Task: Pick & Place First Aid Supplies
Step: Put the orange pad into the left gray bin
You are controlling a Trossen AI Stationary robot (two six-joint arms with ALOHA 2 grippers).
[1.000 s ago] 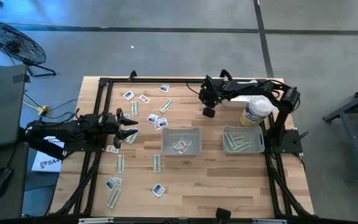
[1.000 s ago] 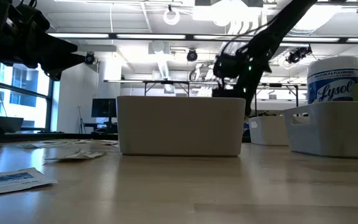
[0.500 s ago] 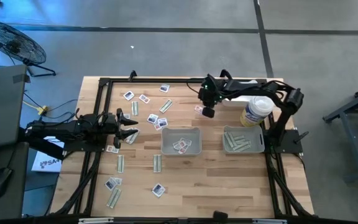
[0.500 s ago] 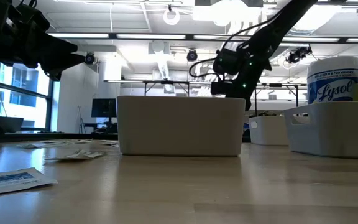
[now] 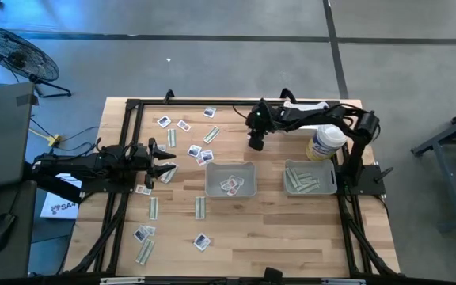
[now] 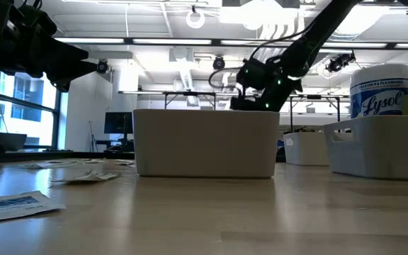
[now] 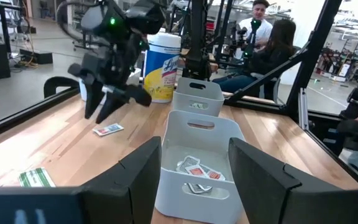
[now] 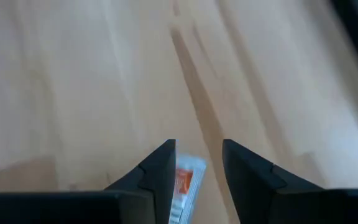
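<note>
Now the right gripper (image 5: pixel 254 143) hangs at the 12 o'clock side of the table, jaws parted and holding nothing — a white packet (image 8: pixel 184 186) lies just below them. Closing off-centre could flick it away. The left gripper (image 5: pixel 167 157) waits partly open at 9 o'clock.

This is a robotics lab in a big open hall. The floor (image 5: pixel 212 20) is grey concrete, and bright strip lights (image 6: pixel 154 44) and white pipes (image 6: pixel 183 67) hang under the ceiling. More work tables (image 6: pixel 183 95) stand behind, a fan (image 5: pixel 14 51) is on the floor, and people (image 7: pixel 263 43) sit at another frame.
</note>
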